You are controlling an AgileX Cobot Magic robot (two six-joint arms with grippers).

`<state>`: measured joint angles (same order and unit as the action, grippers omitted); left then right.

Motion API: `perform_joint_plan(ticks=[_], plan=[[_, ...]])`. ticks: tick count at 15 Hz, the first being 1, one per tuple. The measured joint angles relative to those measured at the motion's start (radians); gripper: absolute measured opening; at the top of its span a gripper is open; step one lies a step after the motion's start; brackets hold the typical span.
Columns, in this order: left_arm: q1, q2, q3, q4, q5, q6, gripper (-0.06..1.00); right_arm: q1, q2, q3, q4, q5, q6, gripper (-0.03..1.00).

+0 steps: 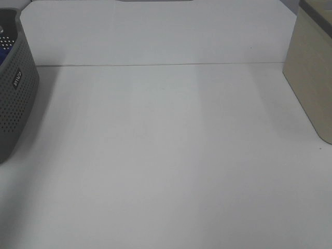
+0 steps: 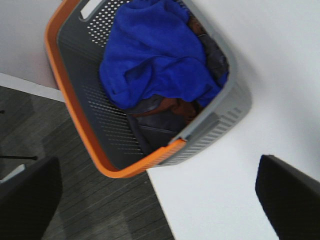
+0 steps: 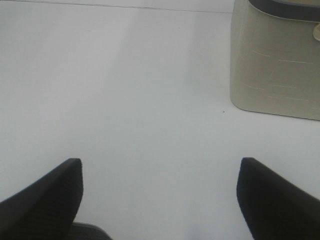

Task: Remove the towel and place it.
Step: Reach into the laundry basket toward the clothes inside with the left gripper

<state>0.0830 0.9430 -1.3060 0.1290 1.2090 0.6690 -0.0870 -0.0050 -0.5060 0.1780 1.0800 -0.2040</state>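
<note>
Towel: a large royal-blue plush microfibre towel (image 2: 155, 55), crumpled into soft folds and heaped rather than spread flat; no tag shows.
Towel's place: inside the perforated grey plastic basket with an orange rim (image 2: 90, 100), lying on top of the pile and filling most of the opening.
Under the towel: dark grey and rust-brown garments (image 2: 165, 115), showing just beside its lower fold.
Basket: stands at the left edge of the white tabletop (image 1: 171, 155), seen in the high view as a dotted grey wall (image 1: 18, 104); dark grey floor (image 2: 100, 205) shows beside it.
Left pincer (image 2: 159, 170): black fingers (image 2: 30, 200) spread wide, above the basket and apart from the towel, gripping nothing.
Right pincer (image 3: 160, 165): fingers (image 3: 50, 195) spread less wide over bare tabletop, touching nothing.
Right side: a beige box-shaped container with a dark rim (image 3: 275, 65) stands on the tabletop, well apart from the basket (image 1: 311, 88).
</note>
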Motion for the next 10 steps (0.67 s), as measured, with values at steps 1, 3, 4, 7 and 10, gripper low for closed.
perform_joint_plan(ticks=[1,3,4,7,10], plan=[[0.000,0.088,-0.070,0.084,0.000,0.046,0.98,0.000,0.000,0.000,0.000,0.000,0.000,0.81],[0.000,0.206,-0.132,0.236,0.002,0.106,0.98,0.000,0.000,0.000,0.000,0.000,0.000,0.81],[0.000,0.266,-0.155,0.302,0.003,0.127,0.98,0.000,0.000,0.000,0.000,0.000,0.000,0.81],[0.016,0.456,-0.183,0.384,-0.103,0.192,0.98,0.000,0.000,0.000,0.000,0.000,0.000,0.81],[0.079,0.606,-0.184,0.384,-0.273,0.225,0.98,0.000,0.000,0.000,0.000,0.000,0.000,0.81]])
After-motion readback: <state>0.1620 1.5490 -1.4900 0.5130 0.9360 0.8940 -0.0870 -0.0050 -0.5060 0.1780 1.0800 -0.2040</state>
